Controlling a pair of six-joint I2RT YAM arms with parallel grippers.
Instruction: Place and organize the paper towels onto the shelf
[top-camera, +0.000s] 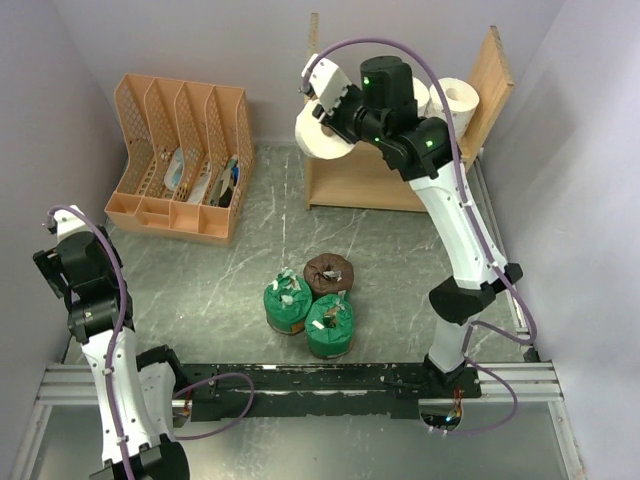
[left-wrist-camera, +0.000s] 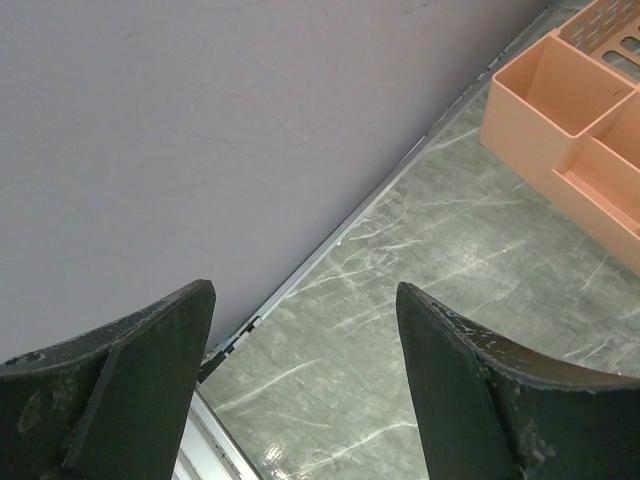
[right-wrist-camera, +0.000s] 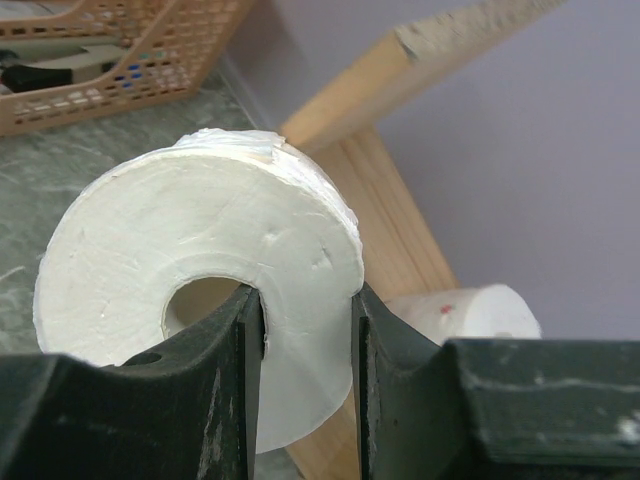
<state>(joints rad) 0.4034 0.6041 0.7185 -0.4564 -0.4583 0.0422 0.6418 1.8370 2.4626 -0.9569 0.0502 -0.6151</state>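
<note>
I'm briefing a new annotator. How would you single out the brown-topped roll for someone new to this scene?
At the middle of the table three wrapped rolls huddle. The brown-topped roll is the rearmost, nearest the shelf. Its two neighbours are green on top.

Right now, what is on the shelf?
Two white rolls sit on the shelf, partly covered by the right arm. Anything else under the arm cannot be seen. A third roll is in the right gripper, not yet set down.
</note>
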